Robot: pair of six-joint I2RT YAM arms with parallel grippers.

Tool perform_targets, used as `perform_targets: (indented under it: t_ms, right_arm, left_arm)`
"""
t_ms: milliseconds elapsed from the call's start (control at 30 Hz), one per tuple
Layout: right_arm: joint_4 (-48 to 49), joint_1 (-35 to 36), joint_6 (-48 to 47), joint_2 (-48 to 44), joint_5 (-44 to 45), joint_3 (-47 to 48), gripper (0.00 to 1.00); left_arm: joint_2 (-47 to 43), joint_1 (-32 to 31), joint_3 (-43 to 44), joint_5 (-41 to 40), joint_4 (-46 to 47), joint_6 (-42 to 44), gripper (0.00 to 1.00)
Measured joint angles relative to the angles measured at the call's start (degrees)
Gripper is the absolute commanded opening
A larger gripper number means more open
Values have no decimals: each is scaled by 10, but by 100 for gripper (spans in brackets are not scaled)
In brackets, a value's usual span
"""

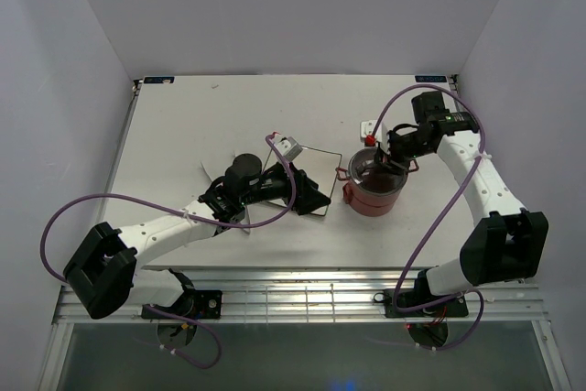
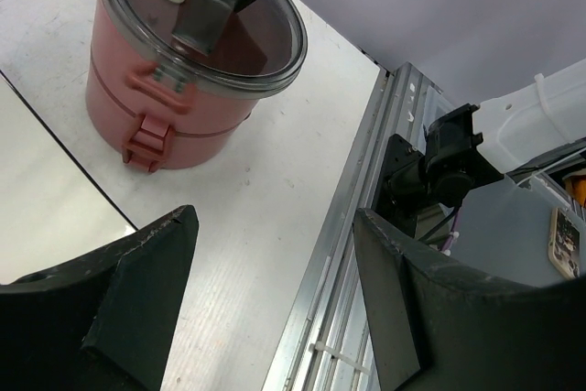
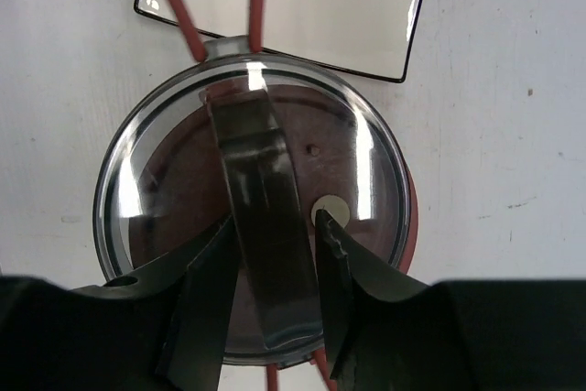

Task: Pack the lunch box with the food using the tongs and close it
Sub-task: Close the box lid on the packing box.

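The lunch box [image 1: 374,191] stands as a closed dusty-red stack under a clear round lid [image 3: 183,162] with a dark handle band [image 3: 261,190] across it. My right gripper [image 3: 275,222] hangs over the lid and is closing. Its fingers sit close on either side of the band, with a thin gap on the right. My left gripper [image 2: 275,217] is wide open and holds nothing. It is well above the table, left of the lunch box [image 2: 183,98]. Thin silvery strips that look like the tongs [image 1: 209,171] stick out from under the left wrist. No food is in view.
A square mirror-like plate [image 1: 311,164] lies between the arms, just left of the box; the left fingers hang over its near edge. A small white-and-red piece [image 1: 366,127] is part of my right wrist. The table's metal front rail [image 2: 348,254] runs along its near edge.
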Motion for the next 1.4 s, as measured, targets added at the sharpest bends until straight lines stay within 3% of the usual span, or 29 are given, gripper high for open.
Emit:
perform_targets:
  t_ms: [367, 533, 633, 833, 933, 967, 1200, 1267, 1400]
  right_arm:
    - [11, -33, -82, -7, 4, -8, 22]
    - [10, -62, -130, -8, -15, -8, 20]
    - [10, -68, -142, -8, -19, -8, 9]
    - [21, -72, -106, -10, -42, -4, 8]
    - [74, -72, -36, -39, -60, -14, 8]
    - [111, -72, 10, -63, -65, -30, 8]
    - [421, -62, 411, -299, -37, -193, 8]
    - [464, -56, 521, -327, -4, -192, 8]
    - [441, -49, 701, -320, 83, -126, 8]
  left_arm:
    - [0, 0, -3, 0, 2, 0, 80]
    - [8, 0, -5, -3, 4, 0, 79]
    - [26, 0, -5, -5, 4, 0, 79]
    - [46, 0, -5, -14, 1, -1, 79]
    - [42, 0, -5, -29, 3, -3, 85]
    - [39, 0, -5, -38, 3, -5, 98]
    - [-2, 1, -5, -133, 5, -69, 98]
    - [-7, 13, -3, -124, 8, -85, 98]
    - [-16, 37, 2, -69, 32, -85, 98]
